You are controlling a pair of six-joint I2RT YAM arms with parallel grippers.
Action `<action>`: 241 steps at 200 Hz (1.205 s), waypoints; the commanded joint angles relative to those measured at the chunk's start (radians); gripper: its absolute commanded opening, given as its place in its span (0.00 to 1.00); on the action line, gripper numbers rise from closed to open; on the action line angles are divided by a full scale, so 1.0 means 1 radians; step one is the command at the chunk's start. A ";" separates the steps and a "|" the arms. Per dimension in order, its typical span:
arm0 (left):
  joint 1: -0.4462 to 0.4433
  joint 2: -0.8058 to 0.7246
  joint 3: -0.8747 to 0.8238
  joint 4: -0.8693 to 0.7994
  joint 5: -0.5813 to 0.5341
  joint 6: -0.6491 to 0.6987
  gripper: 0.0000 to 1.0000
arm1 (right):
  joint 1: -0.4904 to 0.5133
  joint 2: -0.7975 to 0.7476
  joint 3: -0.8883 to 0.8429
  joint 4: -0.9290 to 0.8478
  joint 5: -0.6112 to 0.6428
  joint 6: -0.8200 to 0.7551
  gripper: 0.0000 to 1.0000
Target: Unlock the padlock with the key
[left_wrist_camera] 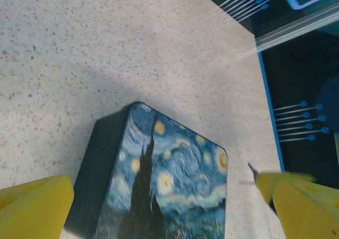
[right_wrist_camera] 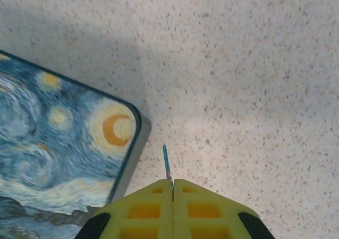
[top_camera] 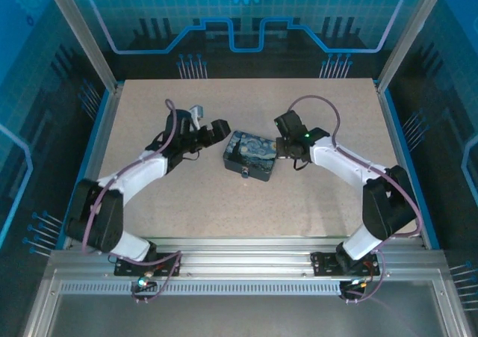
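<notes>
The painted tin box [top_camera: 250, 156] sits mid-table, and the tiny silvery padlock [top_camera: 245, 173] hangs at its near side. My right gripper [top_camera: 283, 149] is at the box's right end, shut on the key. In the right wrist view the thin key [right_wrist_camera: 167, 162] sticks out from between the closed yellow fingers [right_wrist_camera: 153, 202], just right of the box's corner [right_wrist_camera: 119, 143] and above the table. My left gripper [top_camera: 218, 130] hovers at the box's left end, open. Its fingers [left_wrist_camera: 34, 207] stand wide apart over the box lid [left_wrist_camera: 169, 180] with nothing held.
The speckled table [top_camera: 328, 202] is ringed by aluminium frame rails [top_camera: 239, 266] and blue-lit walls. Both arms' cables arch above the elbows. Open tabletop lies in front of the box and to the far right.
</notes>
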 commanded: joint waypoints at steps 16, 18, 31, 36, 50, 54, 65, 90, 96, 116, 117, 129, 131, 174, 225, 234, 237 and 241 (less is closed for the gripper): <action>-0.068 -0.131 -0.200 0.039 0.033 -0.005 0.96 | -0.003 0.029 0.104 -0.039 0.008 -0.032 0.00; -0.075 -0.135 -0.206 0.037 0.030 -0.002 0.96 | -0.002 0.032 0.108 -0.041 0.009 -0.032 0.00; -0.116 -0.153 -0.233 0.029 0.017 0.011 0.97 | 0.001 0.051 0.132 -0.047 0.009 -0.027 0.00; -0.130 -0.154 -0.242 0.034 0.019 0.012 0.97 | 0.003 0.057 0.141 -0.049 0.008 -0.023 0.00; -0.162 -0.150 -0.271 0.070 0.021 0.007 0.97 | 0.007 0.076 0.165 -0.060 0.004 -0.009 0.00; -0.169 -0.147 -0.279 0.084 0.020 0.005 0.97 | 0.009 0.081 0.173 -0.065 0.004 -0.004 0.00; -0.187 -0.141 -0.302 0.120 0.015 0.000 0.97 | 0.021 0.095 0.196 -0.080 0.008 0.006 0.00; -0.212 -0.133 -0.356 0.216 0.001 0.007 0.97 | 0.048 0.125 0.242 -0.121 0.028 0.029 0.00; -0.217 -0.131 -0.372 0.250 -0.002 0.010 0.97 | 0.052 0.129 0.248 -0.132 0.033 0.035 0.00; -0.232 -0.103 -0.428 0.394 -0.031 0.026 0.98 | 0.060 0.140 0.264 -0.147 0.044 0.045 0.00; -0.232 -0.100 -0.430 0.400 -0.032 0.026 0.98 | 0.059 0.141 0.264 -0.148 0.044 0.045 0.00; -0.232 -0.059 -0.439 0.450 -0.031 0.029 0.98 | 0.060 0.150 0.273 -0.149 0.044 0.042 0.00; -0.232 -0.049 -0.438 0.458 -0.027 0.030 0.98 | 0.059 0.151 0.275 -0.149 0.044 0.041 0.00; -0.237 0.116 -0.438 0.689 -0.008 0.041 0.98 | 0.051 0.238 0.359 -0.159 0.037 -0.001 0.00; -0.249 0.189 -0.402 0.705 0.003 0.098 0.94 | 0.034 0.360 0.441 -0.141 0.014 -0.039 0.00; -0.254 0.196 -0.402 0.706 0.005 0.111 0.94 | 0.034 0.381 0.459 -0.144 0.020 -0.047 0.00; -0.255 0.198 -0.402 0.704 0.001 0.113 0.94 | 0.034 0.387 0.464 -0.146 0.020 -0.049 0.00; -0.258 0.201 -0.402 0.704 -0.001 0.118 0.94 | 0.032 0.396 0.469 -0.147 0.020 -0.051 0.00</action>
